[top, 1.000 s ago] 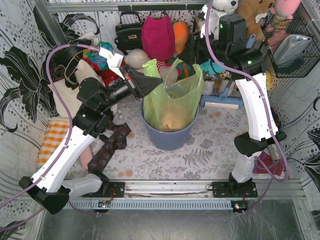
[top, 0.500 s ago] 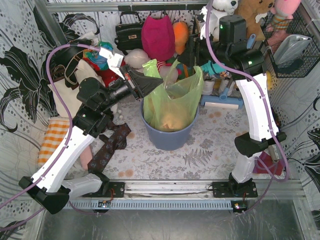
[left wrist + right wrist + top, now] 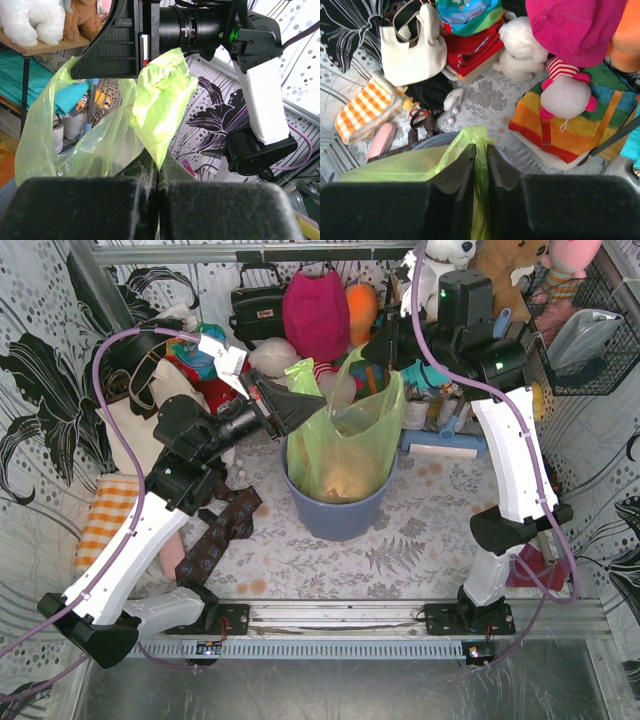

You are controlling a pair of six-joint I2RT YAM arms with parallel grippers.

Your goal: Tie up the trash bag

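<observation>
Lime-green trash bag (image 3: 345, 445) sits in a blue-grey bin (image 3: 335, 518) at the centre of the table (image 3: 420, 540). The left gripper (image 3: 157, 185) is clamped tight on its rim at 10 o'clock; the right gripper (image 3: 480, 165) pinches a rim flap at 1 o'clock.

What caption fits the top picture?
Left claw and right claw pinch a thin lime-green plastic trash bag lining a round blue-grey bin.
</observation>
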